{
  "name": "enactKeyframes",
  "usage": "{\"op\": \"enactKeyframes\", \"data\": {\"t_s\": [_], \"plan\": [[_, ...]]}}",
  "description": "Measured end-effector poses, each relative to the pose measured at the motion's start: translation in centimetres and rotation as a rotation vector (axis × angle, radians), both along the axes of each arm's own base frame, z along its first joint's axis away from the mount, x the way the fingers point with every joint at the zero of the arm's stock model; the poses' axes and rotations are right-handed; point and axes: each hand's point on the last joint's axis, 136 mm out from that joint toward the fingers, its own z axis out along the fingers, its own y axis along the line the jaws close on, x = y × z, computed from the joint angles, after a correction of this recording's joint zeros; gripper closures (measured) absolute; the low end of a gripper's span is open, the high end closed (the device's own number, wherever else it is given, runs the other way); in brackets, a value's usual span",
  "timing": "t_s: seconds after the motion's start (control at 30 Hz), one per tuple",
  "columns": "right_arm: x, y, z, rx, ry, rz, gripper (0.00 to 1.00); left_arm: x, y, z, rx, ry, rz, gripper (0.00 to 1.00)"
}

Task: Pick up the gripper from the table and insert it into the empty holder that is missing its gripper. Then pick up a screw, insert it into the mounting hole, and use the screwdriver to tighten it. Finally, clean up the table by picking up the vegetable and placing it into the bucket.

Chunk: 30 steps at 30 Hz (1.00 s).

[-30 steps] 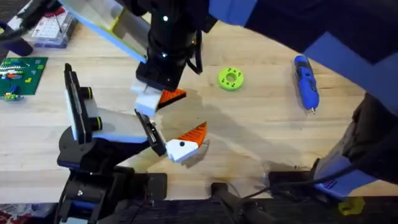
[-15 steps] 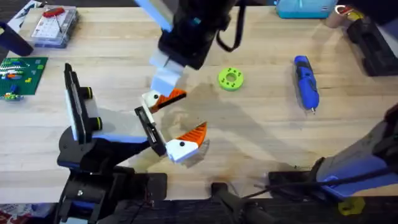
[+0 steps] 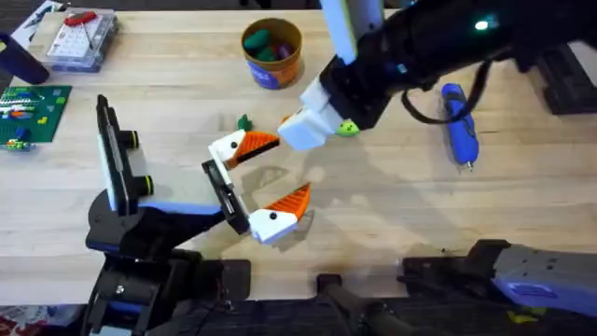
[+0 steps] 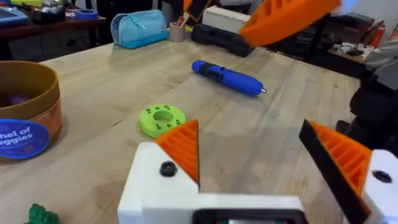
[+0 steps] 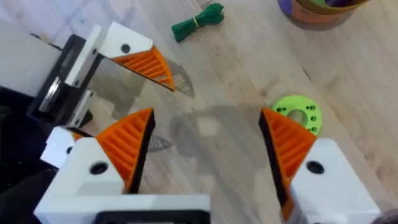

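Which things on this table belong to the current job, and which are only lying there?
Job:
- gripper finger in the holder
- screwdriver
- vegetable
- bucket

Lying about:
- green ring
- toy-brick plate
- clear parts box

Black arm links, one small teal light, a black cable looping beside. White fingers (image 5: 314, 177), orange ribbed pads, black screw dots.
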Motion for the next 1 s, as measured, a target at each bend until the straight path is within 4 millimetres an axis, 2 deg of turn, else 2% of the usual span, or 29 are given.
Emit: {"op": "enactKeyframes", "data": {"t_s": [0.13, 0.17, 0.27, 0.7, 0.73, 0.9, 0.93, 1.0], "plan": [[-0.6, -0.6, -0.5, -0.03, 0.021, 0.011, 0.009, 0.0, 0.0, 0.0, 0.0, 0.0, 0.0, 0.014], [-1.4, -1.4, -1.6, -0.087, 0.06, 0.031, 0.009, 0.0, 0.0, 0.0, 0.0, 0.001, 0.0, 0.014], [-2.3, -2.3, -2.6, -0.14, 0.101, 0.047, 0.009, 0.0, 0.0, 0.0, 0.0, 0.0, 0.0, 0.014], [-3.2, -3.2, -3.1, -0.187, 0.122, 0.083, 0.01, 0.0, 0.0, 0.0, 0.0, 0.001, 0.0, 0.017], [-3.2, -3.3, -3.1, -0.191, 0.126, 0.083, 0.009, 0.0, 0.0, 0.0, -0.001, 0.004, 0.0, 0.094], [-3.4, -3.4, -3.2, -0.197, 0.132, 0.083, 0.009, 0.0, 0.0, 0.0, 0.0, -0.001, 0.0, 0.876], [-3.4, -3.4, -3.2, -0.197, 0.132, 0.083, 0.009, 0.0, 0.0, 0.0, 0.002, -0.004, 0.001, 0.966], [-3.3, -3.4, -3.2, -0.194, 0.13, 0.082, 0.009, 0.0, 0.0, 0.0, 0.002, -0.003, 0.001, 0.994]]}}
